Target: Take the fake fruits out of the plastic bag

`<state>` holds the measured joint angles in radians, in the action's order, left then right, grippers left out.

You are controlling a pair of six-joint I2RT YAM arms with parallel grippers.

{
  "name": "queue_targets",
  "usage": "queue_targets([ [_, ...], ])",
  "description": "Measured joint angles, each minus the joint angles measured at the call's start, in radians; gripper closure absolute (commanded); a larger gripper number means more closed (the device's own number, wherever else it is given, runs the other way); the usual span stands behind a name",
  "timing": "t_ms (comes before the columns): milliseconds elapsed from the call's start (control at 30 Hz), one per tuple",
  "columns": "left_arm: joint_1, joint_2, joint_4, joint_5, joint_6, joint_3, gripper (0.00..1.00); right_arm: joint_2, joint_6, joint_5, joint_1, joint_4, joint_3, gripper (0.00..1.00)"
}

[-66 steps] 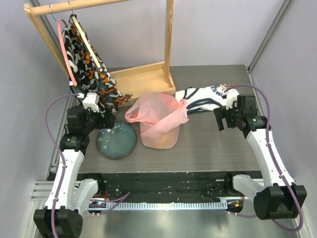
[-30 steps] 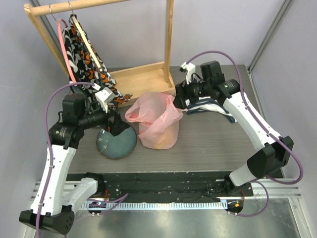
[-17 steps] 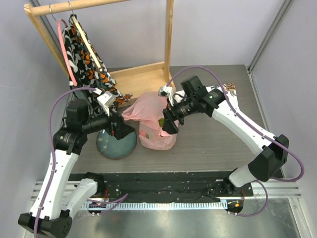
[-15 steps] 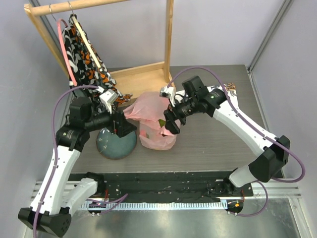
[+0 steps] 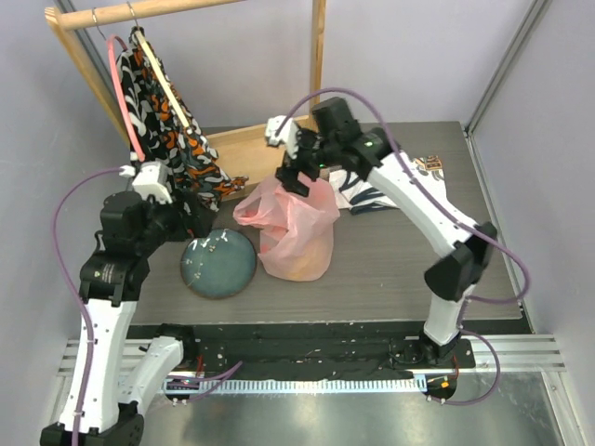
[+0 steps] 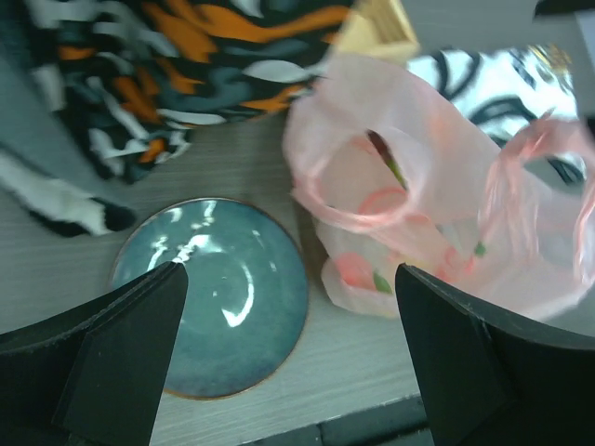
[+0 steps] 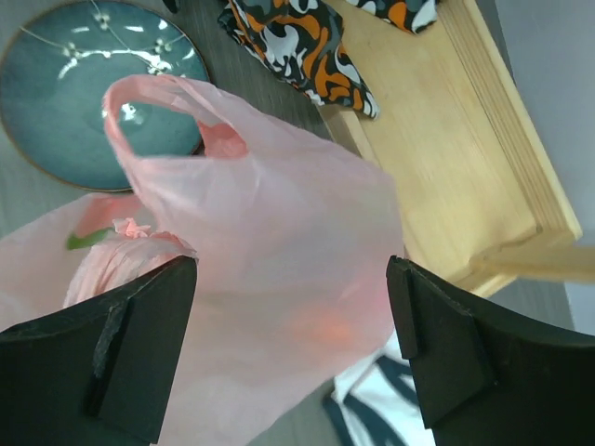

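Observation:
The pink plastic bag (image 5: 296,228) stands upright in the middle of the table with its handles loose on top. It also shows in the left wrist view (image 6: 437,204) and the right wrist view (image 7: 270,251). Fake fruits show only faintly through it: a reddish fruit with a green leaf (image 6: 358,271) and an orange glow (image 7: 321,325). My right gripper (image 5: 299,178) is open and empty just above the bag's back top edge (image 7: 290,269). My left gripper (image 5: 193,221) is open and empty to the left of the bag, above the plate's far edge (image 6: 288,274).
A teal plate (image 5: 218,263) lies left of the bag. A wooden clothes rack (image 5: 270,144) with a patterned garment (image 5: 172,130) on a wooden hanger stands at the back left. A white-and-navy cloth (image 5: 372,197) lies behind the bag to the right.
My right gripper has moved from the bag's front right side up and back to above its rear top. My left gripper has drawn back to the left, away from the bag's handle.

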<state>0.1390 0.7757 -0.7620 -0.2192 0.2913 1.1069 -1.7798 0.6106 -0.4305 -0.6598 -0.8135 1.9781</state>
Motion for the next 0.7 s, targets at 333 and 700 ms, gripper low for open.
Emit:
queue_targets([
  [333,-0.122,-0.092,-0.063,0.108,0.078,0.017,0.0,-0.272,0.147,0.076,-0.213,-0.042,0.11,0.09],
  [700,-0.155,-0.175,-0.052,0.122,0.089,0.004,0.0,-0.234,0.26,0.231,-0.359,-0.043,0.091,0.09],
])
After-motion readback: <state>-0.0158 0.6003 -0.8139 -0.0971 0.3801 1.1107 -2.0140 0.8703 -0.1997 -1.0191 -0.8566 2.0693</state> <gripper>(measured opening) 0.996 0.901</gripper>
